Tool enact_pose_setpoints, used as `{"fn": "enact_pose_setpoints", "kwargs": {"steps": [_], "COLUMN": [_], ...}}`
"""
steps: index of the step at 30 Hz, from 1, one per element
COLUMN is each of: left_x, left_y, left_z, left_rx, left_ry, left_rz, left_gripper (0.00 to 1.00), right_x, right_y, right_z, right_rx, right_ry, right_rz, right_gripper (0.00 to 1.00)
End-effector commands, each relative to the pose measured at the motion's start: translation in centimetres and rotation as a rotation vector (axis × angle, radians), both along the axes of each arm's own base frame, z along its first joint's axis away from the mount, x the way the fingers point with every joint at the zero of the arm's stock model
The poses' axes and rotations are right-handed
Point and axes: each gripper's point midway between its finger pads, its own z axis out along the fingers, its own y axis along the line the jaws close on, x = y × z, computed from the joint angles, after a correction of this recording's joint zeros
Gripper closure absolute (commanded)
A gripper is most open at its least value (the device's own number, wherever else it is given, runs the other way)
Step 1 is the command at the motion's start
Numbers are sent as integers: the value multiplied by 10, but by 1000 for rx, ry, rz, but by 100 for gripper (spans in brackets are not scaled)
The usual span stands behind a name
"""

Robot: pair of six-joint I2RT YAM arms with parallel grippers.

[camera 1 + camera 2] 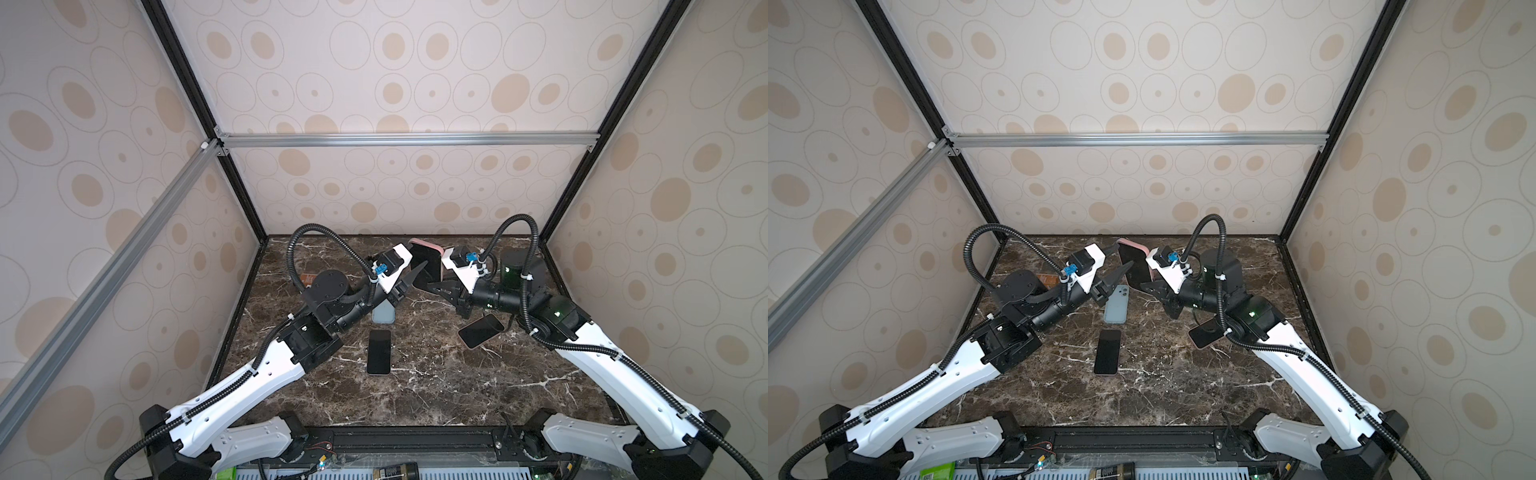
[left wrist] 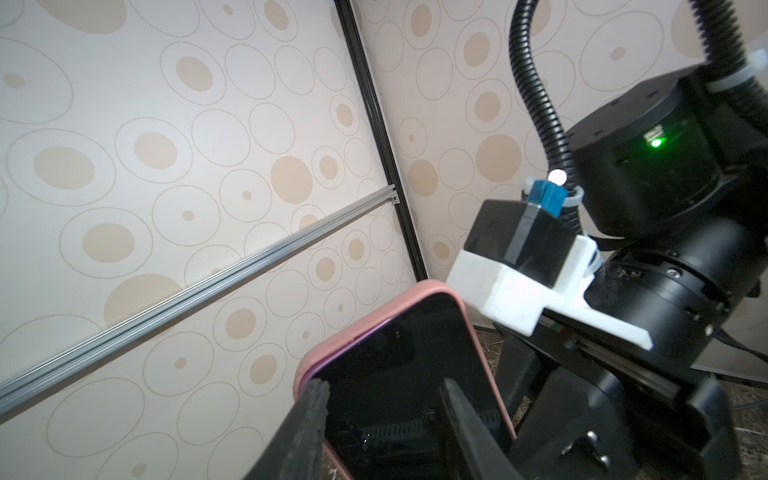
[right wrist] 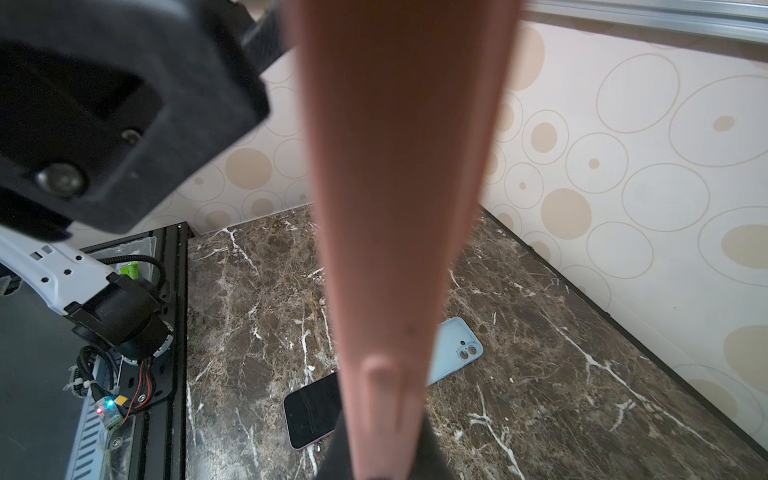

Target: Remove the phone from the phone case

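a: where's the phone (image 1: 428, 259)?
b: far middle, aloft in the pink case (image 3: 395, 166); right claw (image 3: 384, 457) clamps it, left claw (image 2: 382, 386) half open, a finger (image 2: 461, 415) across the screen. blue case (image 1: 1116, 305), black phone (image 1: 1108, 352) lie below.

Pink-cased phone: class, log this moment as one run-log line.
phone: in pink case, off table | right gripper: shut on pink case's lower part | left gripper: astride upper part, grip unclear
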Motion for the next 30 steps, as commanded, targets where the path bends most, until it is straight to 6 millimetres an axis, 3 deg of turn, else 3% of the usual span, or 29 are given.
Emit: {"fn": "enact_pose_setpoints", "kwargs": {"steps": [1, 13, 30], "left_x": [-1, 2, 0], "left_y": [4, 11, 8], "left_z": [17, 19, 14], "left_rx": [-23, -37, -29], "left_ry": [-50, -55, -38], "left_rz": [19, 56, 34], "left_gripper": [53, 49, 52], "right_x": [-6, -6, -8], "right_y": [6, 5, 6], "right_z": [37, 32, 33], "right_rx": [66, 56, 63], "right_ry": [-115, -107, -96], "right_rz": [45, 40, 48], "right_gripper": [100, 100, 100]}}
